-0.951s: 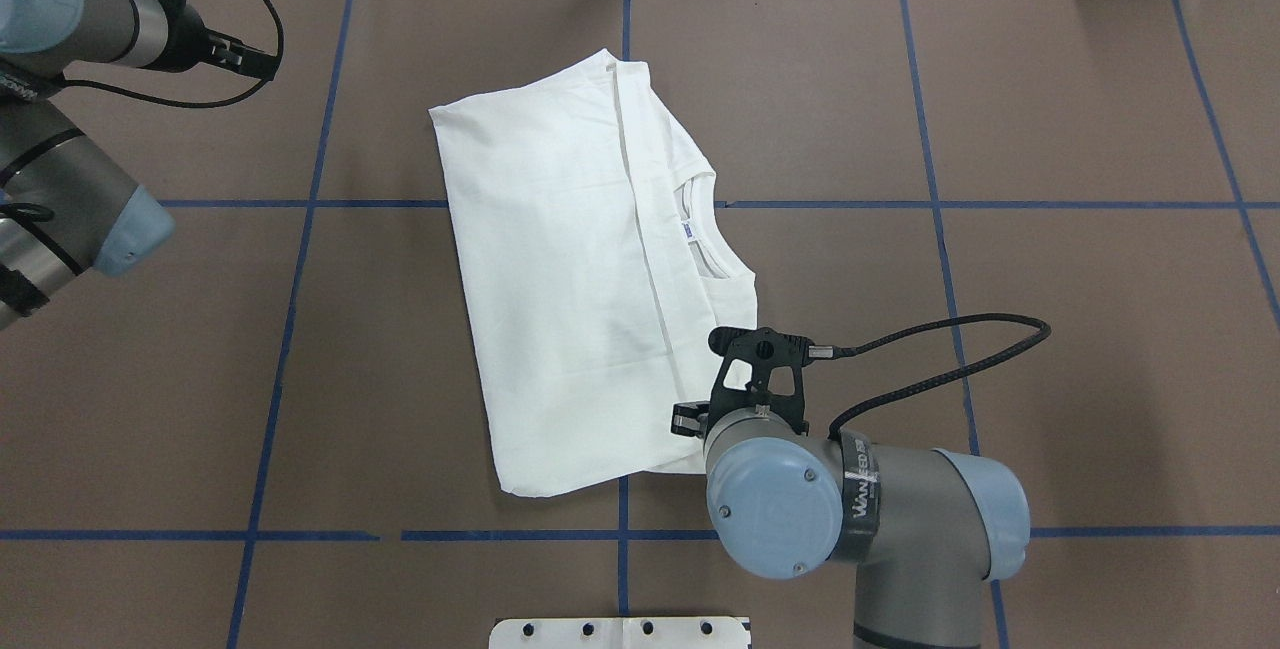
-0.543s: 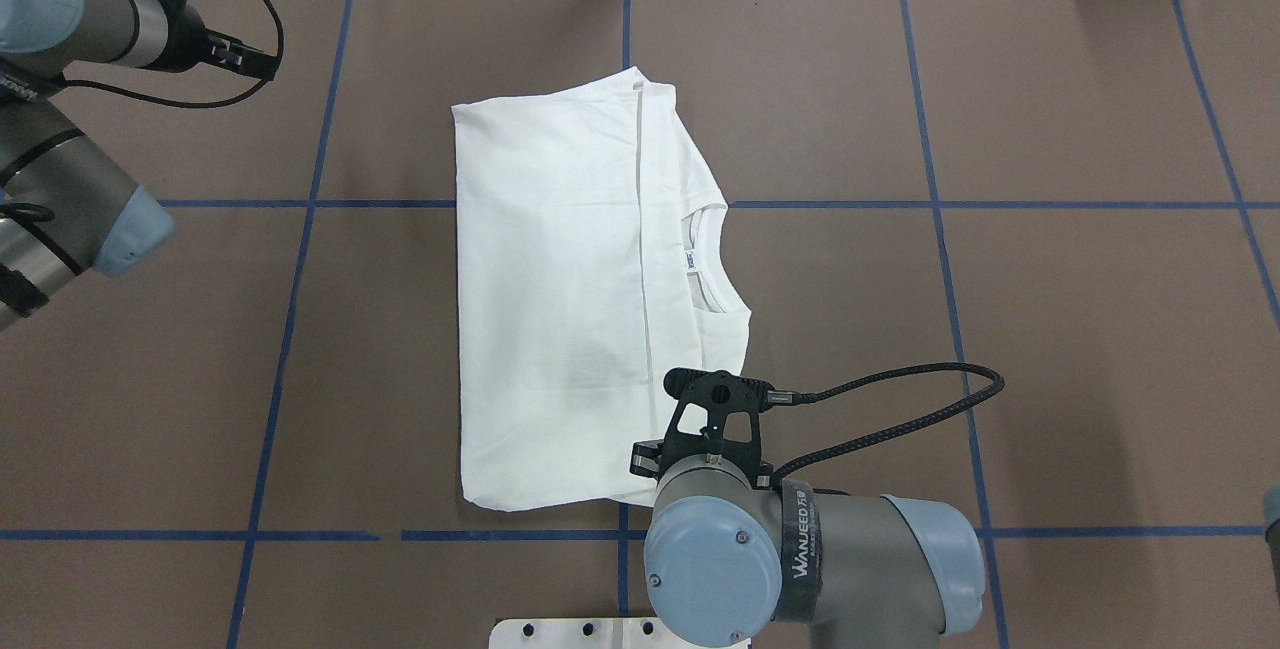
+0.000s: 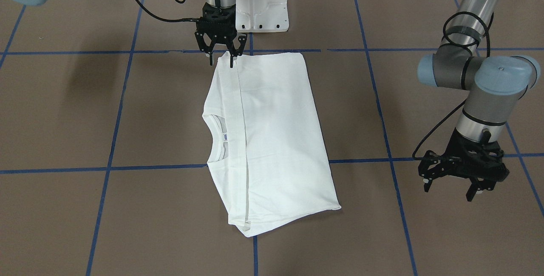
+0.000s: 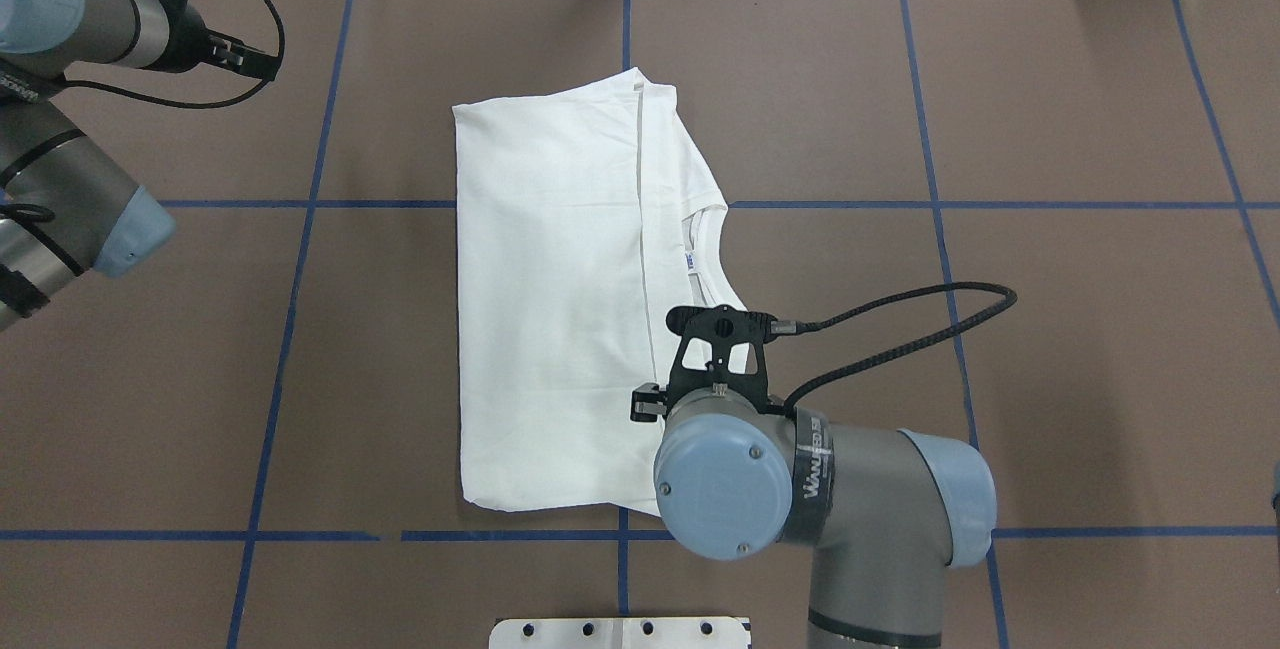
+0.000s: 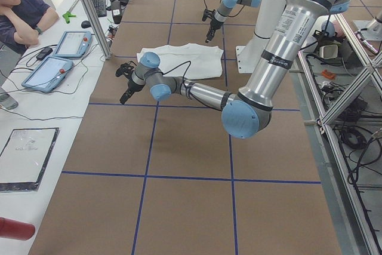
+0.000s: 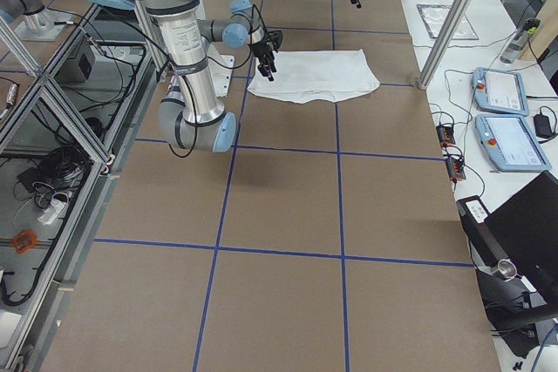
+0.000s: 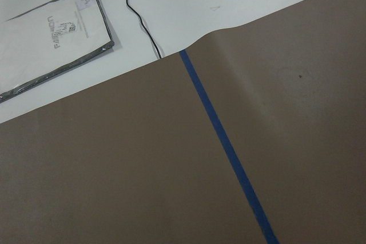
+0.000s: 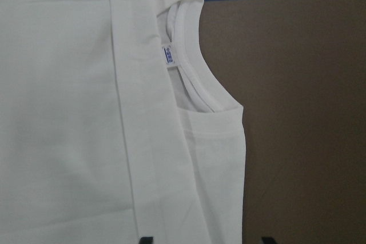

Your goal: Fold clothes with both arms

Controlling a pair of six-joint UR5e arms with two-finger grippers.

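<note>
The white T-shirt [image 3: 272, 131] lies folded lengthwise on the brown table, also seen in the overhead view [image 4: 550, 309]. Its collar and small blue label [image 8: 168, 55] face my right side. The printed text is hidden. My right gripper [image 3: 222, 60] is open, hovering just over the shirt corner nearest the robot's base, holding nothing. In the overhead view my wrist hides it. The right wrist view shows its fingertips [image 8: 146, 239] wide apart above the cloth. My left gripper [image 3: 449, 192] is open and empty, far off the shirt, near the table's far edge.
The white pedestal base [image 3: 259, 4] stands at the robot's side, just behind the right gripper. Blue tape lines [image 4: 300, 204] cross the table. A sleeved document [image 7: 51, 38] and cables lie beyond the table's edge. An operator [image 5: 21, 13] and tablets sit at the far side.
The right arm dragged the shirt toward the robot's base and swung it straight. The shirt has since stayed put, while the right wrist has moved away from the base.
</note>
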